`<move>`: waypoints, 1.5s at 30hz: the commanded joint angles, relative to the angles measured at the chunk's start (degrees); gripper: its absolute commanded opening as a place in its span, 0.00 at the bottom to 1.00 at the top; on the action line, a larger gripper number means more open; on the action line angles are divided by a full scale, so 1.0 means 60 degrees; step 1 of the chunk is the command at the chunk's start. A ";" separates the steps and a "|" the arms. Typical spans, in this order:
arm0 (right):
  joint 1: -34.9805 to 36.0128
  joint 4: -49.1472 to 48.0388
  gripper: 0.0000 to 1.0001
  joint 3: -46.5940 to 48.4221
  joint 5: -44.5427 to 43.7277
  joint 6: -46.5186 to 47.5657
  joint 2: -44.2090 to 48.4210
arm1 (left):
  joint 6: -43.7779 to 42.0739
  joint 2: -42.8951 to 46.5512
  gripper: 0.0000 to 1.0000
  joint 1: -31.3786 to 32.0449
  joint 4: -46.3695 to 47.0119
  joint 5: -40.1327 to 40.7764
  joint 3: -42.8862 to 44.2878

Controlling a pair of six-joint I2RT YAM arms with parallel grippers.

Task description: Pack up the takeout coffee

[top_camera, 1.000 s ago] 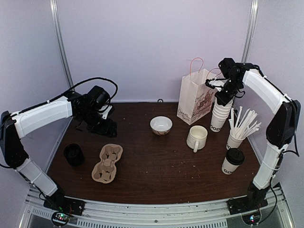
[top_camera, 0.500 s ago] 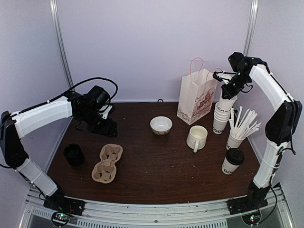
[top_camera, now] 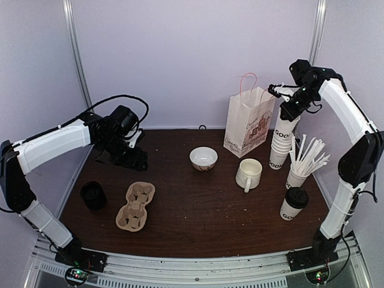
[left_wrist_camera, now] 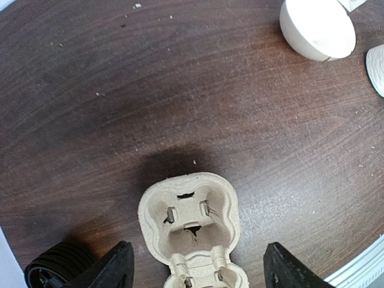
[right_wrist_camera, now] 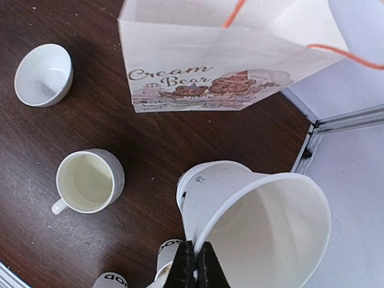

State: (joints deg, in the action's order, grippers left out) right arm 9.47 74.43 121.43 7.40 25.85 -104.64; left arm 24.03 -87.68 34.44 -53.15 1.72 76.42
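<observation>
One takeout coffee, a white paper cup with black lettering and a black lid, stands at the right front of the table. My right gripper is shut on the rim of an empty lidless paper cup. It holds that cup tilted, partly drawn out of the stack of cups. My left gripper hangs open above the far end of a beige pulp cup carrier, touching nothing.
A printed paper bag with orange handles stands at the back. A white bowl, a handled mug, a cup of straws and a stack of black lids are nearby.
My right gripper has risen and shifted slightly right, drawing the top paper cup up out of the stack. The left arm has barely moved.
</observation>
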 commanded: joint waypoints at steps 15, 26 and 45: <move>0.5390 -0.0203 0.00 -0.3139 0.1241 0.2686 0.2654 | 0.1047 0.1273 0.72 -0.0160 -0.3519 0.2695 0.0315; 0.8443 -0.1438 0.00 -0.4005 0.0999 0.2577 0.1327 | 0.1239 0.2015 0.71 -0.1001 -0.3778 0.2901 -0.0970; 0.9173 -0.3734 0.09 -0.5142 0.0153 0.1732 -0.0018 | 0.1307 0.2235 0.80 -0.1584 -0.3408 0.3140 -0.1856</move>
State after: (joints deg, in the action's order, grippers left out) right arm 64.25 53.78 90.48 8.95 37.36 -104.60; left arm 31.20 -75.42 26.15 -74.83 19.51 66.32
